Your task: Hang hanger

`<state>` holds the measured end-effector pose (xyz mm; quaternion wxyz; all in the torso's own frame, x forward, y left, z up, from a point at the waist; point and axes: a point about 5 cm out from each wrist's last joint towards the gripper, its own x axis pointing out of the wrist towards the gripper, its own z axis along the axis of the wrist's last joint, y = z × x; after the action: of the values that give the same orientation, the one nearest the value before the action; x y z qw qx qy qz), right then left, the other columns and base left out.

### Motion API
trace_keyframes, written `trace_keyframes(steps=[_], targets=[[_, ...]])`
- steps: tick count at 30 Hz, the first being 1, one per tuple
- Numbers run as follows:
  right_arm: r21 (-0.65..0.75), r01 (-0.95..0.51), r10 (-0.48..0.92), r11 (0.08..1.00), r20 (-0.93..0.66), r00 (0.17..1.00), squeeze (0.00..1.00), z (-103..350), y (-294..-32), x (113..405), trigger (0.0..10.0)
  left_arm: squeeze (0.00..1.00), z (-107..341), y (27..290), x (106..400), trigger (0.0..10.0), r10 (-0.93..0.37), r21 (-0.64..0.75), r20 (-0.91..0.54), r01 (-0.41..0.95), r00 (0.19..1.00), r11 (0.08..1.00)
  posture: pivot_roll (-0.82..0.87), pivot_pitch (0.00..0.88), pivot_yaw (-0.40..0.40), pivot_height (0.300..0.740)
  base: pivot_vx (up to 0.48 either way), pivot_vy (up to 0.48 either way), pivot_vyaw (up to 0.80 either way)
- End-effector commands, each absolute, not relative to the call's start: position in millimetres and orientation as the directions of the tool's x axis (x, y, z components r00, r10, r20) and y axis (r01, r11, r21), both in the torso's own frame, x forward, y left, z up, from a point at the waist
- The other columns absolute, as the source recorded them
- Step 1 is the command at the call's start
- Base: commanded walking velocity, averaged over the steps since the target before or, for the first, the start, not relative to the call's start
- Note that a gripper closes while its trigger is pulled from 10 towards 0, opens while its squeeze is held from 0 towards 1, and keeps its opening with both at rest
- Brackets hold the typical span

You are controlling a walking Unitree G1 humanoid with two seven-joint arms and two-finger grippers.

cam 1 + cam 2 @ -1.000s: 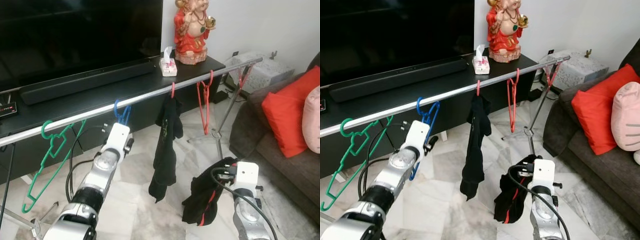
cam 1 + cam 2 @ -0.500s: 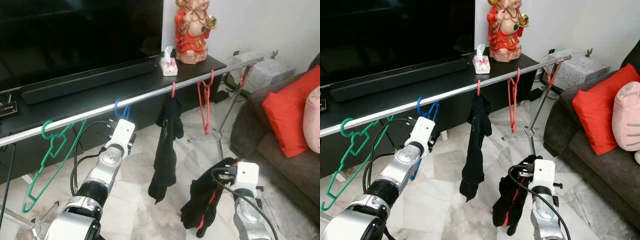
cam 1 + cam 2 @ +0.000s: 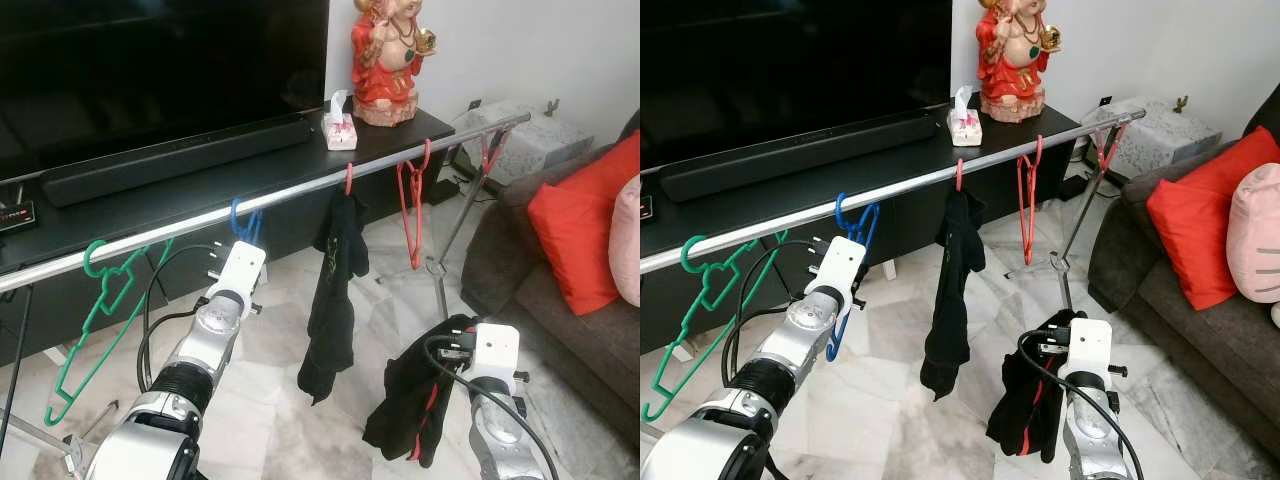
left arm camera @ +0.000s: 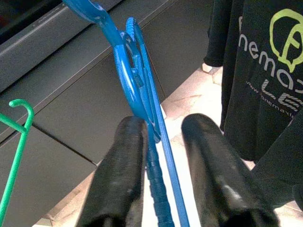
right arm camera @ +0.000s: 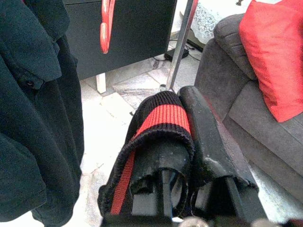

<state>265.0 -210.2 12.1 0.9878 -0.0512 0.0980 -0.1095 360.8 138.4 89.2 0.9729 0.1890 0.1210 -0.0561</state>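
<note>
Left end effector (image 4: 163,142) has kept its height, fingers apart around blue hanger (image 4: 137,90); right apparently clamps garment (image 5: 161,118).

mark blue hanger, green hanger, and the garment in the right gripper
blue hanger (image 4: 137,90): left wrist view, curved neck above the fingers.
green hanger (image 3: 100,300): left eye view, slanted arm under the rail.
black garment (image 5: 163,116): right wrist view, red-striped cuff over a finger.
</note>
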Motion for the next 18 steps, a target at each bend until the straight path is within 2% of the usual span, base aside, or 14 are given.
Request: trace_keyframes(steps=[1,18], targets=[[-0.115,0.219,-0.236,0.969,-0.164,0.958,0.0,17.4,-213.2,269.4,10.0,0.0,91.5,137.9,363.0,0.0,-0.063,0.363,-0.254,0.156,0.965,0.919,-0.08,0.0,-0.039,0.74,0.0,0.0,0.0],[-0.115,0.219,-0.236,0.969,-0.164,0.958,0.0,17.4,-213.2,269.4,10.0,0.0,91.5,137.9,363.0,0.0,-0.063,0.363,-0.254,0.156,0.965,0.919,-0.08,0.0,-0.039,0.74,0.0,0.0,0.0]])
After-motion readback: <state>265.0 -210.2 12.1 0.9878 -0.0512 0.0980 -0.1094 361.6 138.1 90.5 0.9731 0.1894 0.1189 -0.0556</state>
